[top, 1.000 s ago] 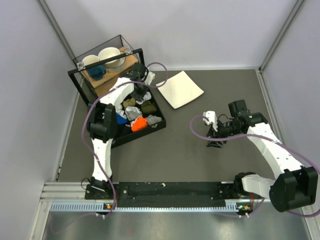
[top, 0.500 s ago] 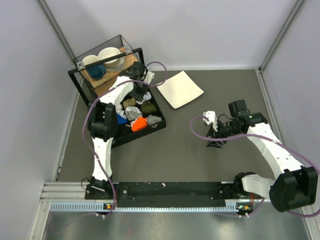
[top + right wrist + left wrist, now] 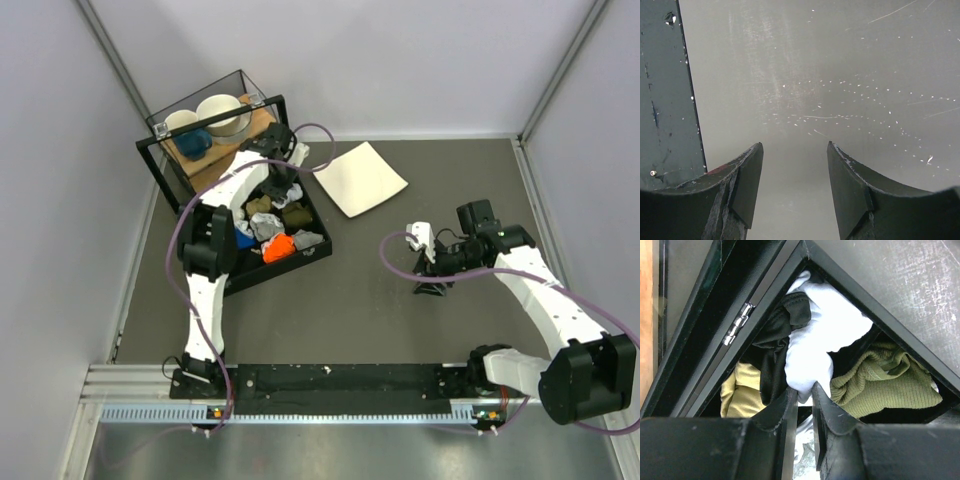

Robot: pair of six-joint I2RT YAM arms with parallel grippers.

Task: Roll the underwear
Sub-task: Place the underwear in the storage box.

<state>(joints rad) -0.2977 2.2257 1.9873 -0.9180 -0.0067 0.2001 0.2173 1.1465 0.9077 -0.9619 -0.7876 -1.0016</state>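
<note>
The underwear (image 3: 815, 335), a white soft cloth, lies bunched in the far corner of the black box (image 3: 880, 310), between a black cloth (image 3: 772, 345) and an olive knit bundle (image 3: 885, 382). My left gripper (image 3: 805, 390) is shut on the underwear's near fold. From above, the left gripper (image 3: 283, 182) reaches down into the box's far corner. My right gripper (image 3: 795, 150) stands open over the bare grey table with nothing between its fingers. In the top view the right gripper (image 3: 432, 282) is at the table's middle right.
The black box (image 3: 322, 252) holds orange (image 3: 278, 247), grey (image 3: 266, 225), blue (image 3: 243, 238) and olive (image 3: 296, 214) bundles. A white square plate (image 3: 360, 178) lies right of it. Behind the box stands a glass case (image 3: 205, 120) with bowls. A yellow cloth (image 3: 740, 390) lies beside the black one.
The left wrist has stayed still over the box's far corner. The right arm has not moved.
</note>
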